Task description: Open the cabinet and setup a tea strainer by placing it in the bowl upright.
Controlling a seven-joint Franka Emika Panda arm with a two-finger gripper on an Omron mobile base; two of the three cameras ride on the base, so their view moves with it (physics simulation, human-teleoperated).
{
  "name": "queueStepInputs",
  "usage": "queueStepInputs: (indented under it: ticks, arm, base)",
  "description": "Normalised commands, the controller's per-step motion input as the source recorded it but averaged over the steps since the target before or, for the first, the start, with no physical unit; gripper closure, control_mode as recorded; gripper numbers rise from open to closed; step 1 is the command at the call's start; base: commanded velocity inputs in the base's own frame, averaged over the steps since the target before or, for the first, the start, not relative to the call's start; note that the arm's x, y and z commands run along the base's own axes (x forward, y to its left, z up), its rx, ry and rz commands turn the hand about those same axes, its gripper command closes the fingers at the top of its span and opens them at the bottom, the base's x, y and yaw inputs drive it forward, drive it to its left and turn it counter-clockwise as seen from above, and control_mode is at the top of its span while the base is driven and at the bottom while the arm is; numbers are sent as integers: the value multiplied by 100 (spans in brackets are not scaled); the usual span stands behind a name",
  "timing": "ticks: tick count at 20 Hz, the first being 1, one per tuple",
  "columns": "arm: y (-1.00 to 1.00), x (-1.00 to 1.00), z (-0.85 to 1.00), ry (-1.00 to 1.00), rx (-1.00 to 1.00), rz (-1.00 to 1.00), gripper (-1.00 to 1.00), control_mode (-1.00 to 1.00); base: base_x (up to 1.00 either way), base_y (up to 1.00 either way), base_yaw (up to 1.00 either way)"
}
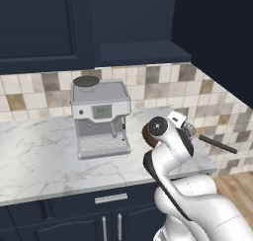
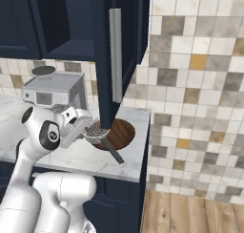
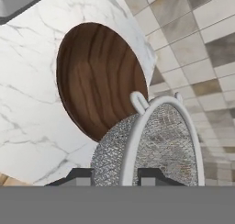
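Note:
The cabinet door [image 2: 102,60] stands swung open, edge-on, with its long silver bar handle [image 2: 115,55] facing me. The dark wooden bowl [image 2: 123,134] sits on the marble counter below it, partly behind my arm in the left base view [image 1: 147,133]. My gripper [image 2: 85,127] [image 1: 184,126] is shut on the tea strainer [image 2: 95,130], held well above the counter and the bowl. The strainer's dark handle [image 1: 217,144] sticks out sideways. In the hand view the mesh cup [image 3: 151,149] lies tilted between my fingertips [image 3: 80,177], overlapping the bowl's [image 3: 96,90] near edge.
A silver coffee machine [image 1: 101,116] stands on the counter left of the bowl. The tiled side wall [image 2: 200,84] rises close to the right of the bowl. The counter's front edge [image 2: 95,172] and low navy cabinets [image 1: 108,222] lie below.

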Motion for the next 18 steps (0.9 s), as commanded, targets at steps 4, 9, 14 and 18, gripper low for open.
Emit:
queueStepInputs:
  ticks: [4, 9, 14, 18]
  arm:
    - [-2, 32, -30, 1, 0, 0, 100, -100]
    - [-2, 26, -12, 5, 0, 0, 100, -100]
    - [0, 17, -2, 4, 0, 0, 100, -100]
    - [0, 14, -15, 5, 0, 0, 100, -100]
  base:
    - [0, 0, 0]
    - [0, 0, 0]
    - [0, 0, 0]
    - [0, 0, 0]
